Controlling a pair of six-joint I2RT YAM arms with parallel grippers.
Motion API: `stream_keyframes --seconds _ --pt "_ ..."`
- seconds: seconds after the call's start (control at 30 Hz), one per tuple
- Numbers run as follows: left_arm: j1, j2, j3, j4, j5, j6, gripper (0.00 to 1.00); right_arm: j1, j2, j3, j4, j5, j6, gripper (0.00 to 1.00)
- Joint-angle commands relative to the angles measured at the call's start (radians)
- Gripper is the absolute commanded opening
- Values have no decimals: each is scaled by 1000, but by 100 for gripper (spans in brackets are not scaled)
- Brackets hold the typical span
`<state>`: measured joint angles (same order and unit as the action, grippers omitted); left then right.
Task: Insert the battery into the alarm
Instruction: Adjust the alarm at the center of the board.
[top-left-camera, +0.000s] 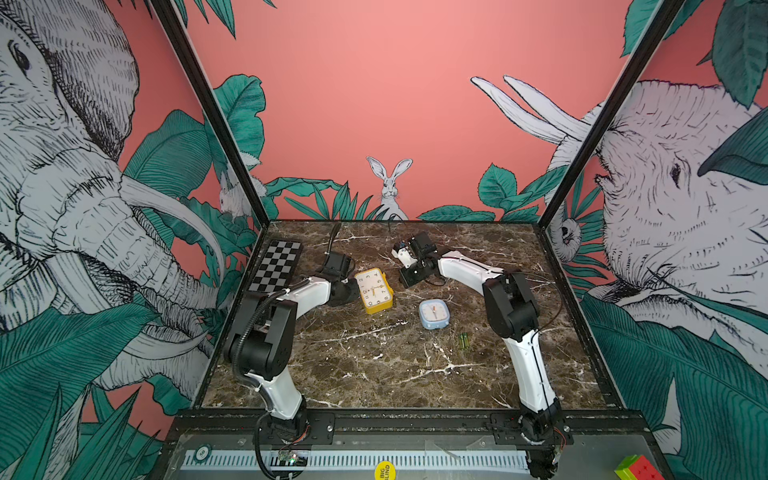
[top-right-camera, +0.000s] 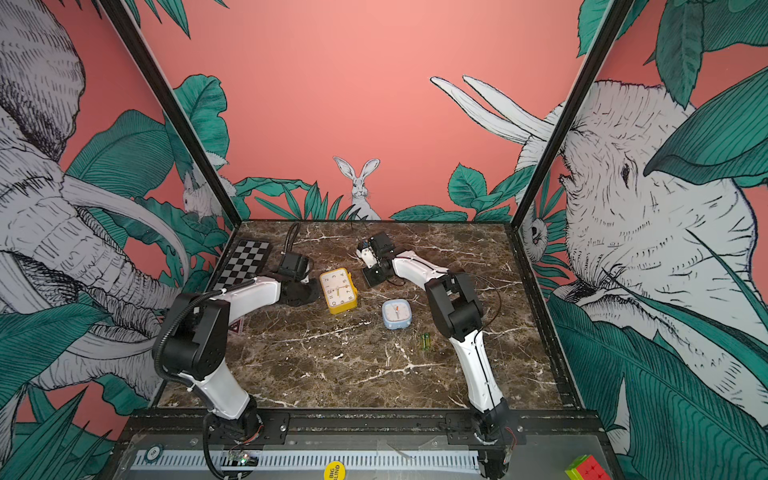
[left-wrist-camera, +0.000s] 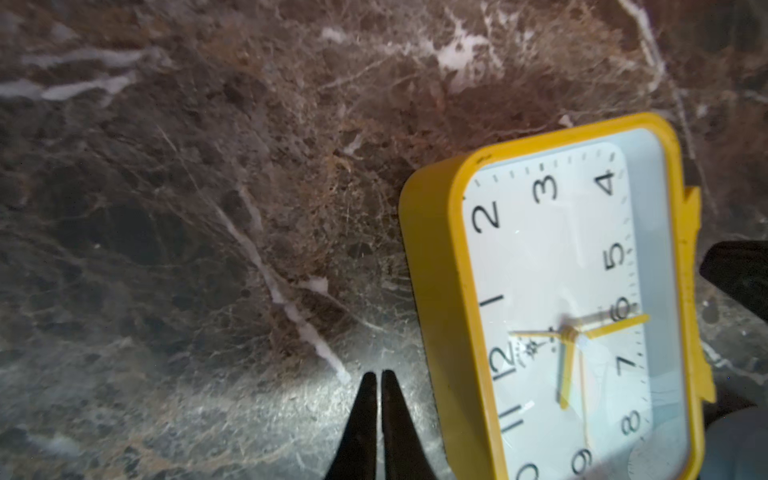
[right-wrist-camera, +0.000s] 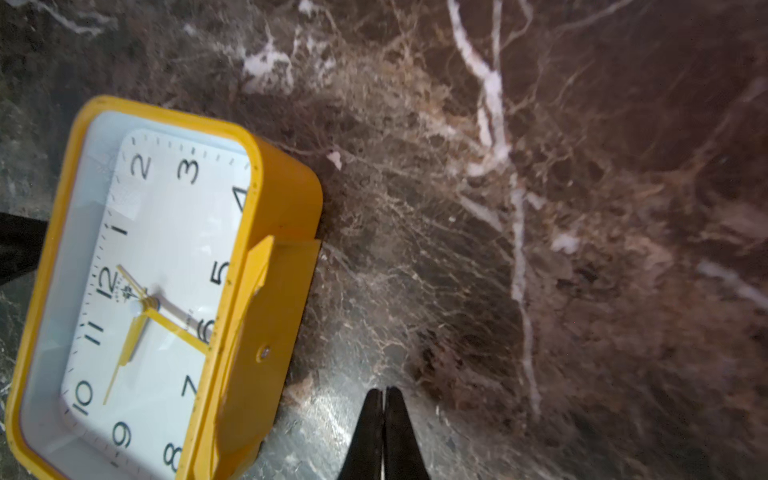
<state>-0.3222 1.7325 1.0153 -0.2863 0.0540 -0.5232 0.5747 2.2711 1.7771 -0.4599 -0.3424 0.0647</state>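
A yellow alarm clock (top-left-camera: 374, 290) (top-right-camera: 338, 290) lies face up on the marble table, left of centre. A smaller blue alarm clock (top-left-camera: 434, 314) (top-right-camera: 397, 314) lies to its front right. Two thin green batteries (top-left-camera: 464, 341) (top-right-camera: 425, 340) lie side by side on the table, nearer the front than the blue clock. My left gripper (left-wrist-camera: 376, 374) is shut on nothing, low over the marble beside the yellow clock's (left-wrist-camera: 561, 316) left side. My right gripper (right-wrist-camera: 384, 390) is also shut and empty, hovering to the right of the yellow clock (right-wrist-camera: 158, 299), apart from it.
A small chessboard (top-left-camera: 276, 266) lies at the table's back left corner. Patterned walls close off the left, back and right. On the front ledge off the table sit a colour cube (top-left-camera: 633, 467) and a yellow chip (top-left-camera: 384, 471).
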Motion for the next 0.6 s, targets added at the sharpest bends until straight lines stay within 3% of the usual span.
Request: stream_keyframes --seconds 0.0,0.57 --pt "-3 7 32 -28 28 -19 6 16 -17 0 -45 -44 5 5" --pt "-39 71 55 -32 96 -54 1 59 1 35 -137 -207 9 0"
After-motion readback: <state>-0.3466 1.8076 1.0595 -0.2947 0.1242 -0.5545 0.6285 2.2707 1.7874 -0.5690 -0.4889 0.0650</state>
